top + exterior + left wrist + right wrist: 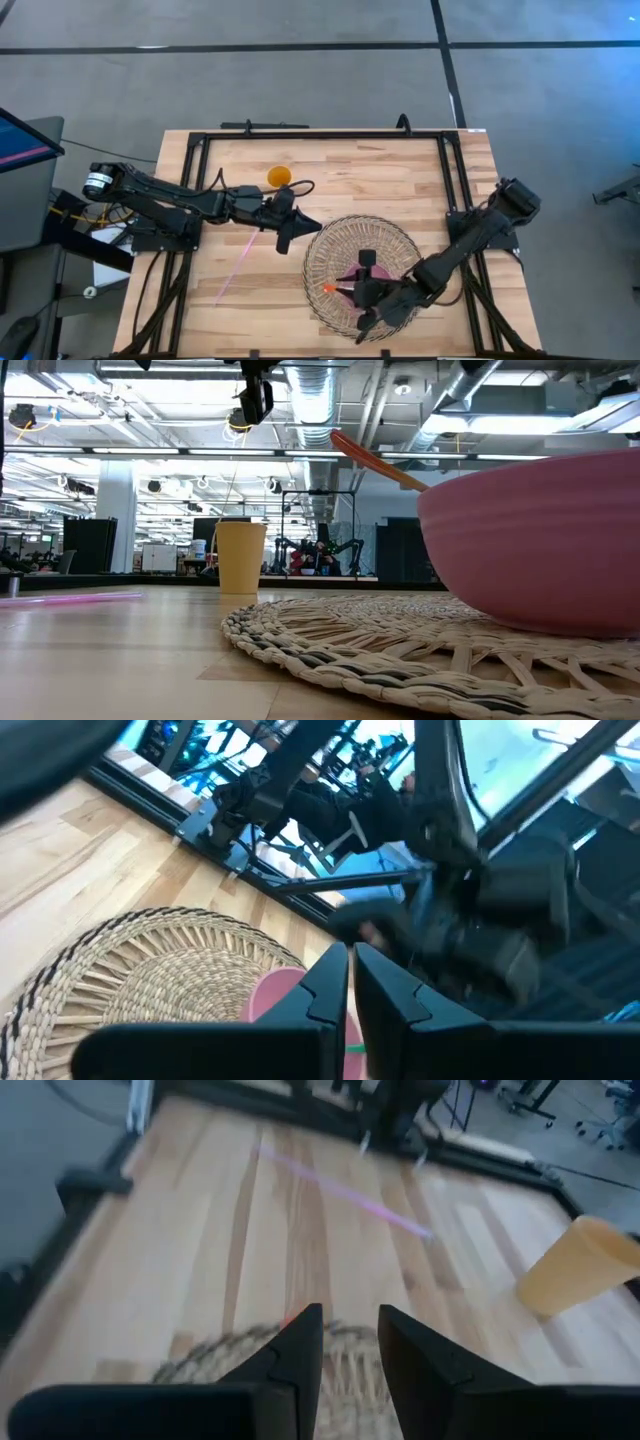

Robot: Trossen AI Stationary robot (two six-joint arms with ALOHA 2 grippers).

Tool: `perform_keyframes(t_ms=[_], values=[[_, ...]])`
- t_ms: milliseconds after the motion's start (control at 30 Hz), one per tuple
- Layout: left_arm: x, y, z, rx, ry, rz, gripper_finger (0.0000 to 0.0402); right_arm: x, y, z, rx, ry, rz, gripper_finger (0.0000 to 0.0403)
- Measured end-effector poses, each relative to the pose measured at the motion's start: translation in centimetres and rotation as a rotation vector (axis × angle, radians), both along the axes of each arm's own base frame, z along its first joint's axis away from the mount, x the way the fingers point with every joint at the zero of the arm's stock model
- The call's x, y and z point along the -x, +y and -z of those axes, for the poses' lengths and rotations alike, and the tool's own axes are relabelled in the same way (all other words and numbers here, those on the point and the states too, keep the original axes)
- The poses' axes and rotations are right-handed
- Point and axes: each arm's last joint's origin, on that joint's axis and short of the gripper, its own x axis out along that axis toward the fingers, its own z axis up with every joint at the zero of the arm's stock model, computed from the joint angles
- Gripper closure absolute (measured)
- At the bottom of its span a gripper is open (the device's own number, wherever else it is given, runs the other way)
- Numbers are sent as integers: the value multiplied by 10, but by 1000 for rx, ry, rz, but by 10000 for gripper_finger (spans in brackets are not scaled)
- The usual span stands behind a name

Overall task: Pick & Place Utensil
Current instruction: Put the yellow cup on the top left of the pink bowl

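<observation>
A pink bowl [352, 275] [540, 540] stands on a round woven mat [335, 245] [350, 650]. An orange utensil [330, 288] [375, 460] lies in the bowl, leaning on the rim with its handle slanting up and out. My right gripper [365, 305] [350, 1335] hovers open over the bowl at the mat's near side, with nothing between its fingers. My left gripper [300, 228] [350, 975] hangs shut and empty above the mat's left edge. The bowl [270, 995] shows just past its fingertips.
A yellow-orange cup [278, 177] [240, 557] [580, 1265] stands upright toward the table's far side. A pink straw [238, 265] [70, 598] [340, 1190] lies flat on the wood left of the mat. Black frame rails [450, 170] border the table.
</observation>
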Motion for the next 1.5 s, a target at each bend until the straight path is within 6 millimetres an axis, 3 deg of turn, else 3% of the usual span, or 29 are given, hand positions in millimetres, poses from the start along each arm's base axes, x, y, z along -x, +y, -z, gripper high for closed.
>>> perform_keyframes(t_ms=[300,533,933,1200,1500], values=[[12,-1,-12,-239,-105,75,380,24,-23,-56,-50,-66,11,310],[18,0,-15,-365,-122,81,380,33,-44,-75,-56,-74,44,310],[19,7,-12,-465,-82,30,375,22,-78,-73,-1,-9,157,310],[21,41,10,-497,203,-115,330,14,-104,-67,-54,11,281,310],[25,76,22,-564,367,-247,272,28,-134,-51,-114,125,449,310]])
